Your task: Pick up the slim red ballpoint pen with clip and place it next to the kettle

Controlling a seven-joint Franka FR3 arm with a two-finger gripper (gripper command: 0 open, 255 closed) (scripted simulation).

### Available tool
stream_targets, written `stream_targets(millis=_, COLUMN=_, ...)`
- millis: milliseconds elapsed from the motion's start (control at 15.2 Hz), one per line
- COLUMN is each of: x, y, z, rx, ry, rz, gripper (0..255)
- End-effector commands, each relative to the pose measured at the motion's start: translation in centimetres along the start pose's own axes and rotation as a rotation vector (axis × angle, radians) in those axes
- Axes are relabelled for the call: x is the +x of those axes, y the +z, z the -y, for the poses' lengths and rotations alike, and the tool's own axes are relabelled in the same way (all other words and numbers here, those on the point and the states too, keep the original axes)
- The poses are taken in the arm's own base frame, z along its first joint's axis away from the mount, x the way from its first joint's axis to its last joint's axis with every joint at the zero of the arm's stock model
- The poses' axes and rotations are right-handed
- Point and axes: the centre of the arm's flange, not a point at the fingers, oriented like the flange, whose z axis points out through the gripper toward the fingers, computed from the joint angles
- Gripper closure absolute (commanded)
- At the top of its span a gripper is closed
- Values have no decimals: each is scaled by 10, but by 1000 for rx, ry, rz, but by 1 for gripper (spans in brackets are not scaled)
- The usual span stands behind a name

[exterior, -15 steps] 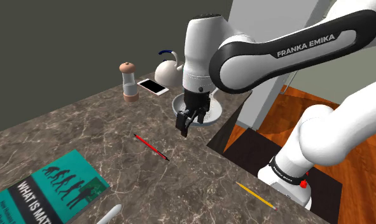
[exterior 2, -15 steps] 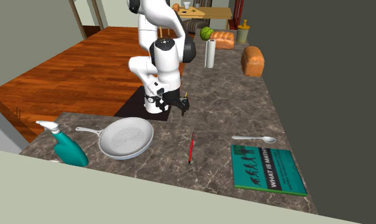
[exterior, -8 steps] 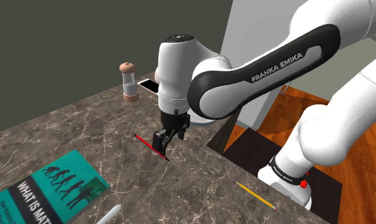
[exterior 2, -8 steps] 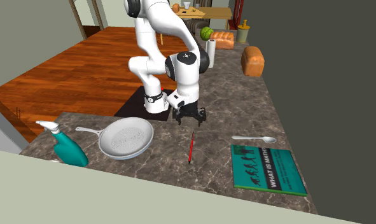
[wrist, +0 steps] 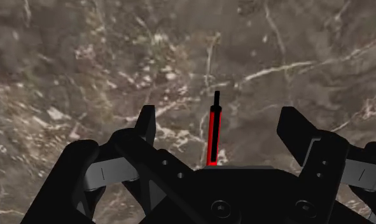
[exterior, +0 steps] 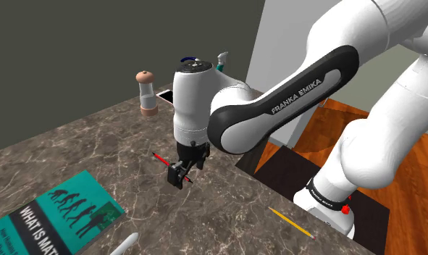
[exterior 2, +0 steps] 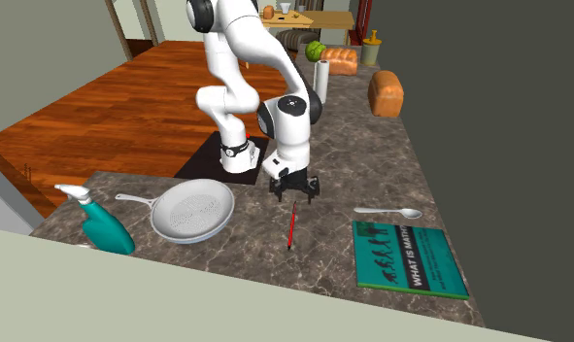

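The gripper hangs low over the dark marble counter with its 2 fingers spread wide. The slim red pen lies between them untouched, its black tip pointing away from the hand and its near end hidden under the palm. In the shoulder view the gripper covers the pen's middle. The arm hides the kettle but for a bit of blue handle, and hides part of a phone beside a clear-bodied grinder whose contents I cannot make out. A spoon is cut by the frame edge next to a teal book, and a yellow pencil lies near the stand. The second exterior view shows wooden floor beyond the counter, a perforated strainer pan beside a teal spray bottle, and a bread loaf farther off.
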Motion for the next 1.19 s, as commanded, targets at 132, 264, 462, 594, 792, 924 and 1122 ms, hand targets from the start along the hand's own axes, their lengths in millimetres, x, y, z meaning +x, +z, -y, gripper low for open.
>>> stream_targets(millis=132, x=0, y=9, z=1, rx=0, ry=0, rz=0, gripper=0)
stream_targets(millis=264, x=0, y=9, z=1, rx=0, ry=0, rz=0, gripper=0)
stream_targets(millis=462, x=0, y=9, z=1, rx=0, ry=0, rz=0, gripper=0)
stream_targets(millis=594, x=0, y=9, z=1, rx=0, ry=0, rz=0, gripper=255)
stream_targets(millis=792, x=1, y=9, z=1, rx=0, ry=0, rz=0, gripper=255)
stream_targets(millis=924, x=1, y=8, z=3, rx=0, ry=0, rz=0, gripper=255)
stream_targets(millis=1122, x=0, y=9, z=1, rx=0, ry=0, rz=0, gripper=255)
